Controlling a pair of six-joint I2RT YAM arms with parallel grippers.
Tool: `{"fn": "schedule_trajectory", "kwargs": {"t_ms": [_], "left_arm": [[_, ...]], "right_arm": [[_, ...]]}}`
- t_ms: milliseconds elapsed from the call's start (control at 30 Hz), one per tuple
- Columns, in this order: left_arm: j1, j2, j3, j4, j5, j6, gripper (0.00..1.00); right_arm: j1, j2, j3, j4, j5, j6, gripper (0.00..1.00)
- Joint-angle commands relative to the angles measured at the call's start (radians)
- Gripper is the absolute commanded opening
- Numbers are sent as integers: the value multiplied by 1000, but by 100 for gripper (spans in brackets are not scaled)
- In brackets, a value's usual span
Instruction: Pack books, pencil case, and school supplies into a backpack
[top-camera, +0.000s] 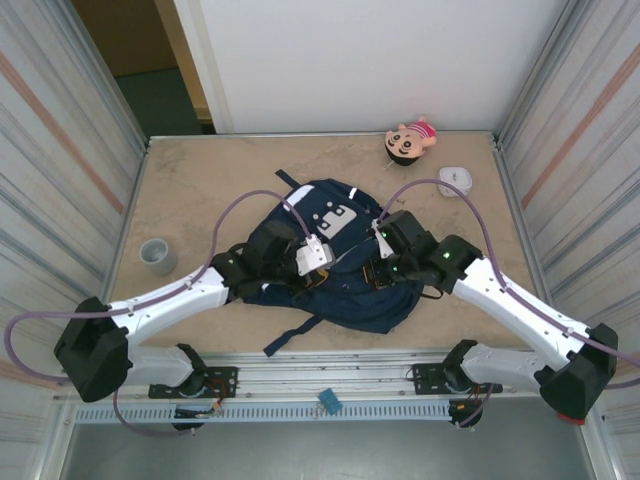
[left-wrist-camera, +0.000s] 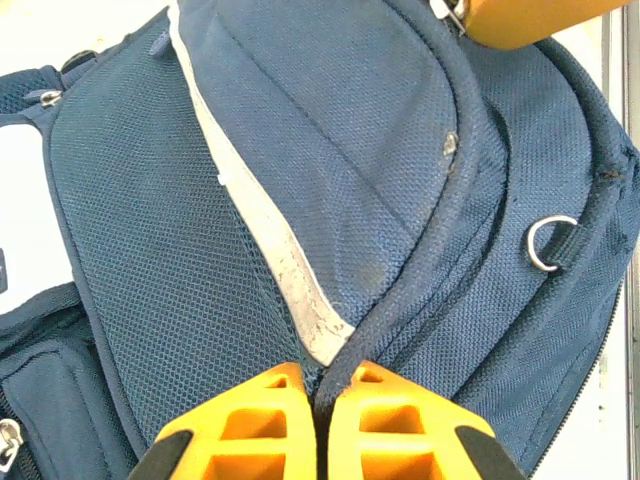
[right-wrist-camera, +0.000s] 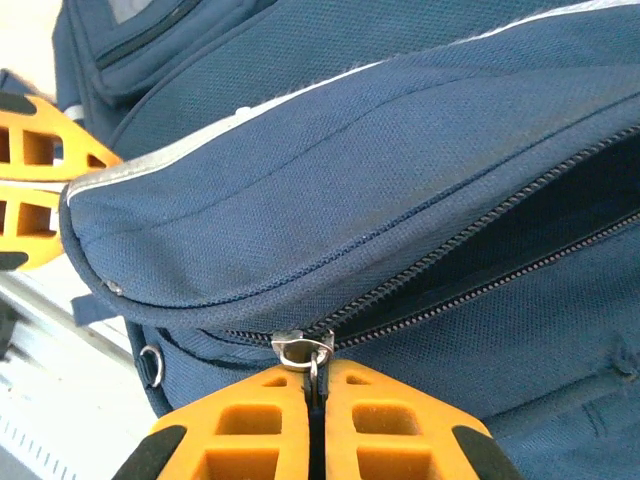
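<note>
The backpack (top-camera: 335, 290) lies mid-table. The left gripper (left-wrist-camera: 318, 388), near the bag's middle, is shut tight on a fabric edge (left-wrist-camera: 420, 262). The right gripper (right-wrist-camera: 314, 388), at 3 o'clock, pinches the zip pull (right-wrist-camera: 303, 349). This looks like the zip step. Next comes a steady pull along the zip.

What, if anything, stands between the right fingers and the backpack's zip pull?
Nothing visible: the right fingers are closed directly on the zip pull of the backpack, its zip partly open beyond.
</note>
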Motion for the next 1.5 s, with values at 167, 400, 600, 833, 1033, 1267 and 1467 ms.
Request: {"fn": "schedule_trajectory", "kwargs": {"t_ms": [167,400,600,833,1033,1267,1467], "left_arm": [[46,-106,-73,-75,-11,29,11],[-47,-98,-9,12,51,-30,51],[-115,17,79,23,53,-15,53],[-110,24,49,12,-2,28,4],[-56,-100,-51,-91,18,141,2],[-5,-267,-155,-158,-67,197,7],[77,-236,-99,-282,-465,80,14]], "right_arm": [[-41,-2,-15,4,-232,-72,0],[17,2,-25,77,-301,-39,0],[34,0,-25,85,-328,-39,0],[-66,-57,-68,71,-343,-52,0],[-317,-106,-141,80,-396,-113,0],[-354,3,-104,116,-493,-192,0],[-200,17,-141,280,-493,-72,0]]}}
